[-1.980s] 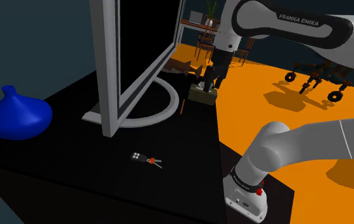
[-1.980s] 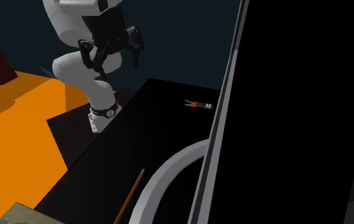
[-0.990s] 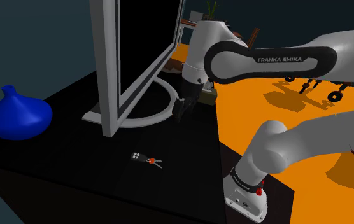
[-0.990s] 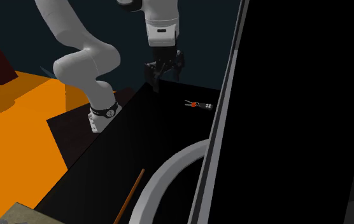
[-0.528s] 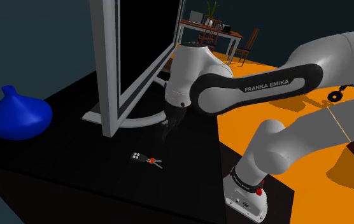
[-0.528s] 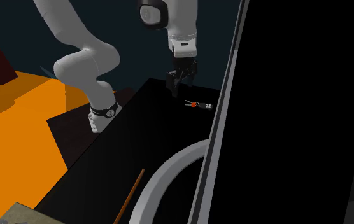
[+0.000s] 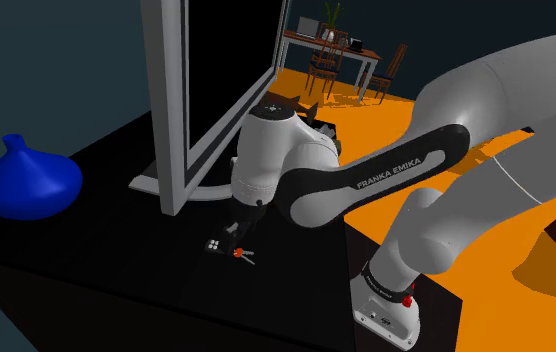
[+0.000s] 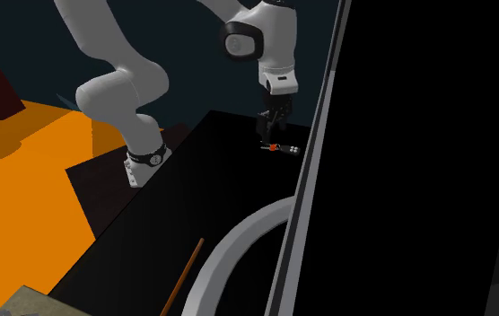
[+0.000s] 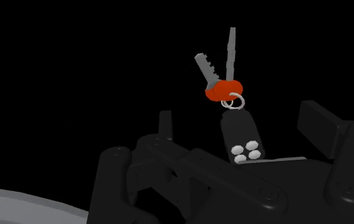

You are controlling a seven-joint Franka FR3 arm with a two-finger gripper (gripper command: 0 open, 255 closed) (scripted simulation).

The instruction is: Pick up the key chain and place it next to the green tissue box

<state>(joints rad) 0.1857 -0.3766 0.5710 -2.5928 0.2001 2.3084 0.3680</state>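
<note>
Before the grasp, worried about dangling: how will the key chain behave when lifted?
Probably floppy: the key chain, a fob and two keys on one small ring, would likely dangle where ungripped. Seemingly light, being small. Lying flat, it shouldn't roll.

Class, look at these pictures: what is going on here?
A white robot arm is reaching for the key chain, a black fob with two keys on a red tag, lying on the black table near a large monitor. Its gripper is open just above it, fingers either side, not yet gripping.
</note>
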